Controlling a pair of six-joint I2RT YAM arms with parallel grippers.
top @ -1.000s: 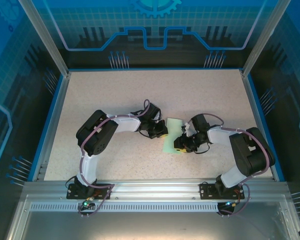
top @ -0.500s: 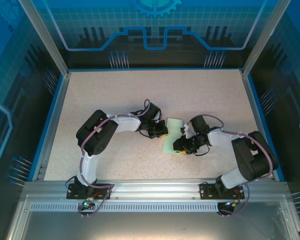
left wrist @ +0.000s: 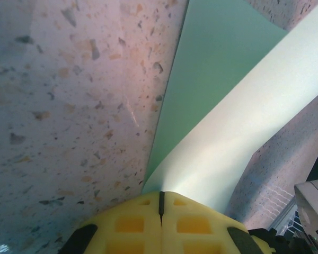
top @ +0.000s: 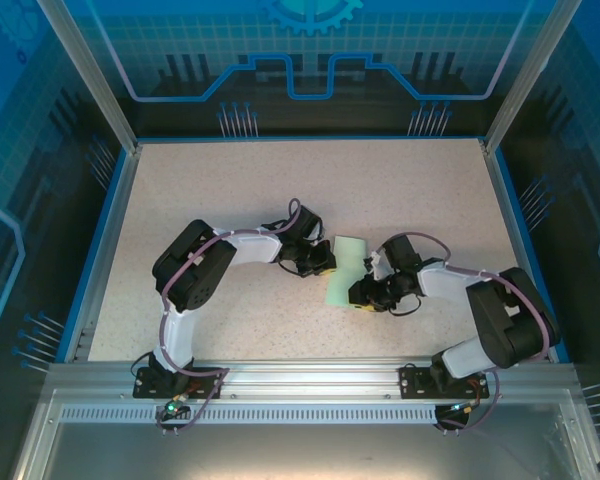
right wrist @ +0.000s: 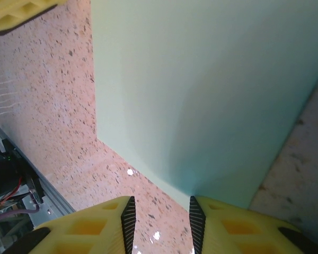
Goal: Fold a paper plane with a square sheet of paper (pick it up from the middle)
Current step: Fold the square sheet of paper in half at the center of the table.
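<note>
The pale mint-green sheet of paper (top: pixel 346 262) lies mid-table as a narrow folded strip between both grippers. In the left wrist view one layer of the paper (left wrist: pixel 233 121) rises off the darker layer beneath and runs into my left gripper (left wrist: pixel 160 197), whose yellow jaws are pressed together on its edge. From above, the left gripper (top: pixel 326 264) sits at the strip's left side. My right gripper (top: pixel 359 298) is at the strip's near end. Its jaws (right wrist: pixel 159 219) stand open over bare table, with the paper (right wrist: pixel 201 90) corner touching the right finger (right wrist: pixel 222 222).
The speckled table (top: pixel 230 190) has blue side walls and a metal rail (top: pixel 300 375) along the near edge. Both arms bend inward around the paper. The left gripper's yellow finger (right wrist: pixel 16 13) shows at the top left of the right wrist view.
The right arm's elbow has swung slightly toward the near right, its gripper staying at the paper's near end. The left arm and paper have hardly moved.
</note>
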